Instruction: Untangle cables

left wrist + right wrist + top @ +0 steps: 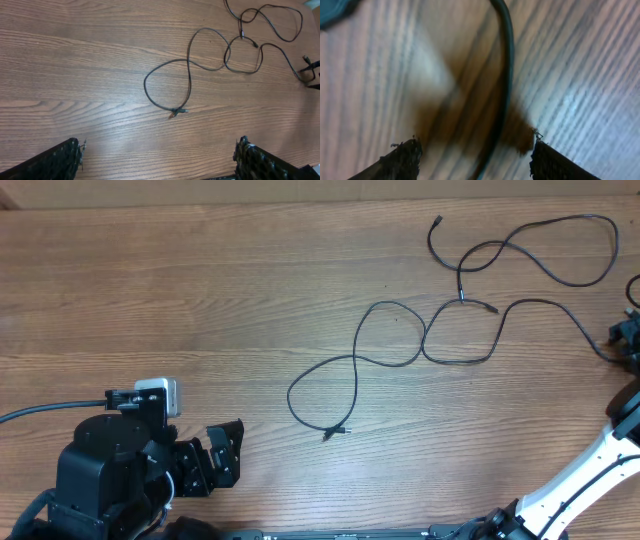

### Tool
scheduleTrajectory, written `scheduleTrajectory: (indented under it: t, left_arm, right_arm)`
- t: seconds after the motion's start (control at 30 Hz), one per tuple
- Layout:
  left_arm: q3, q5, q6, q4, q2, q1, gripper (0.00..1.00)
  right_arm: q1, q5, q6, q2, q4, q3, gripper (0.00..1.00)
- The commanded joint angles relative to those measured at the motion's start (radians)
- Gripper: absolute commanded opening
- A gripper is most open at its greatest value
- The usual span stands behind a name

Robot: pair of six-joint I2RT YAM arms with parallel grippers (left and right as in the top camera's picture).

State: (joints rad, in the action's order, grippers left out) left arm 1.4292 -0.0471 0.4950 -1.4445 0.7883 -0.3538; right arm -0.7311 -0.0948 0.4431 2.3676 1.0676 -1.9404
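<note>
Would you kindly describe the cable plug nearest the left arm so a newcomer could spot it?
On the wooden table, black cables sprawl from the centre rightward. Follow their leftmost loop down to its lowest point: the plug sits there. Unlike the ends up by the far tangle, it lies crossed with another plug, nearest the left pincer.

Brown wood-grain counter point(200, 300) filling the view, grain running side to side, paler strip point(300, 188) at 12 o'clock, soft even light
</note>
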Motion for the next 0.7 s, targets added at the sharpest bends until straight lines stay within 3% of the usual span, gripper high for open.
scheduleTrajectory:
  t: [0.0, 0.17, 0.27, 0.33, 0.67]
  left_arm:
    - [0.002, 0.014, -0.008, 0.001, 0.002, -0.006, 0.99]
    - [0.002, 0.014, -0.008, 0.001, 0.002, -0.006, 1.0]
    - [0.002, 0.014, -0.008, 0.001, 0.002, -0.006, 0.99]
    - [0.002, 0.014, -0.008, 0.001, 0.002, -0.006, 0.99]
    - [0.002, 0.014, -0.009, 0.001, 0.002, -0.006, 1.0]
  right_arm:
    - [0.0, -0.069, 0.008, 0.014, 0.013, -0.002, 0.73]
    - [0.0, -0.084, 0.017, 0.014, 0.012, -0.002, 0.73]
    - [0.0, -0.084, 0.017, 0.014, 0.008, -0.002, 0.55]
    - [0.0, -0.079, 0.016, 0.014, 0.005, -0.002, 0.49]
    - [0.0, -0.043, 0.016, 0.015, -0.014, 0.026, 0.51]
